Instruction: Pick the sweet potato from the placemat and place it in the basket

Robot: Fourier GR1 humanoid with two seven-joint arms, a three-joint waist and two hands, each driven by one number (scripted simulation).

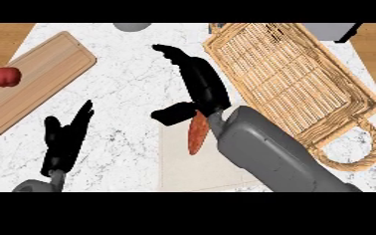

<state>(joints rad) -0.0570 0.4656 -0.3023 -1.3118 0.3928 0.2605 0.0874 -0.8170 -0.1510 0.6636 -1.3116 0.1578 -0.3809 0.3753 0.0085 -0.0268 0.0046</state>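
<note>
Had fingers point(170, 51) straight, thumb splayed on the right hand point(206, 84), clasping nothing, over the sweet potato point(197, 133) on the placemat point(198, 172). Likely needed to lower and curl round its middle before crossing to the basket point(279, 69). Rested left hand point(62, 139) open, lower left.

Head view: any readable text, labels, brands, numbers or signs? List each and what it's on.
None: no text can be read in this view.
No writing, label, number or sign shows on the basket, the cutting board, the placemat, the sweet potato or the counter.
</note>
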